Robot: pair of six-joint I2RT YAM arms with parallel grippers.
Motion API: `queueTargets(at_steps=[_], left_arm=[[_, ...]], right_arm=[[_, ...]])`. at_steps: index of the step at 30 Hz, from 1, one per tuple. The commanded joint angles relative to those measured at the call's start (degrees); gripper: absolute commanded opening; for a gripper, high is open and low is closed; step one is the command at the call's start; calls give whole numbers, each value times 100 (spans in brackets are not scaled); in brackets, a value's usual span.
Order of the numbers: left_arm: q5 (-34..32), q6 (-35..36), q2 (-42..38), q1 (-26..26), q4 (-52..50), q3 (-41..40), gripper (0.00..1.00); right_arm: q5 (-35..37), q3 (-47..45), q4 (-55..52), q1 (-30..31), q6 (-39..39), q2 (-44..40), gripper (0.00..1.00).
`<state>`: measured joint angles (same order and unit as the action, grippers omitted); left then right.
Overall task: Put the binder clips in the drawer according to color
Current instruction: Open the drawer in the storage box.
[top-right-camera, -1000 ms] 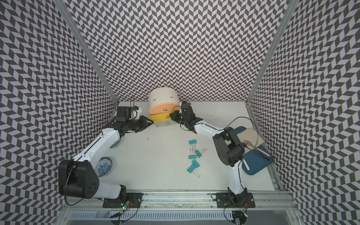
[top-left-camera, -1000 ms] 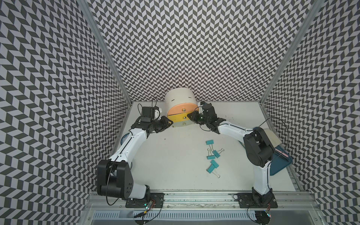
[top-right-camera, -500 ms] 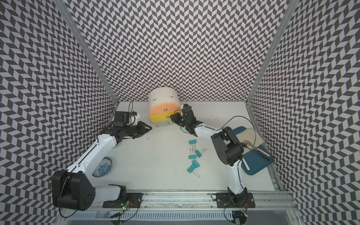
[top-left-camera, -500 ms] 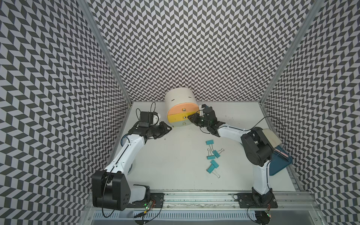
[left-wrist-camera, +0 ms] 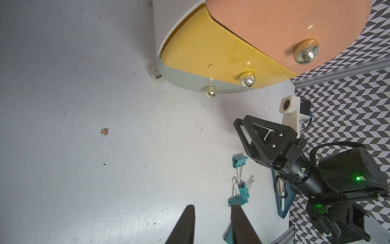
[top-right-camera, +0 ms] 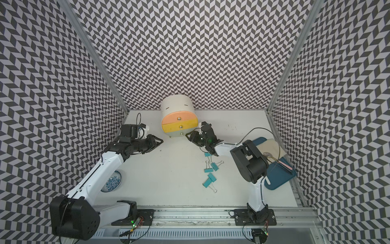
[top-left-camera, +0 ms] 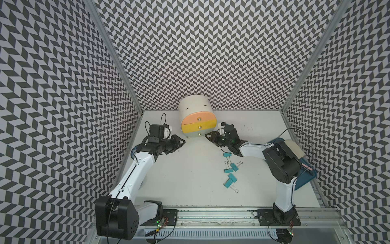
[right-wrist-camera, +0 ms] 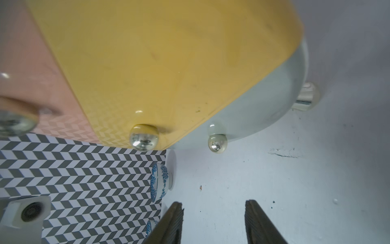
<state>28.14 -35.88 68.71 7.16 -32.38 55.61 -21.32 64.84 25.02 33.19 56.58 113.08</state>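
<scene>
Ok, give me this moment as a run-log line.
drawers: shut | teal clips: loose on table | left fingers: open, empty | right fingers: open, empty, near grey drawer knob

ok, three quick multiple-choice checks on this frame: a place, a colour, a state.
1. Where do the loose binder clips lie?
A. on the cabinet top
B. on the table by the right arm
C. on the blue tray

2. What colour are those clips?
A. pink
B. yellow
C. teal

3. How is the right gripper?
A. jaws apart, empty
B. shut on a clip
C. shut on a knob

1 B: they lie on the white surface beside that arm.
2 C: every body is teal.
3 A: the right wrist view shows a bare gap between the jaws.
</scene>
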Motion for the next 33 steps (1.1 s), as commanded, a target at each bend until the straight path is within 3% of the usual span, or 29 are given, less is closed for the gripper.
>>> queueTargets(at_steps=[1, 15, 33], left_arm=[[-67, -47, -287, 33, -158, -72, 34], [-72, -77, -804, 39, -529, -262, 35], [-28, 1, -1016, 44, -840, -289, 35]], right_arm=[[-169, 169, 696, 94, 133, 243, 54], [-21, 665, 1031, 249, 525, 988, 55], [489, 978, 1561, 241, 1212, 1476, 42]])
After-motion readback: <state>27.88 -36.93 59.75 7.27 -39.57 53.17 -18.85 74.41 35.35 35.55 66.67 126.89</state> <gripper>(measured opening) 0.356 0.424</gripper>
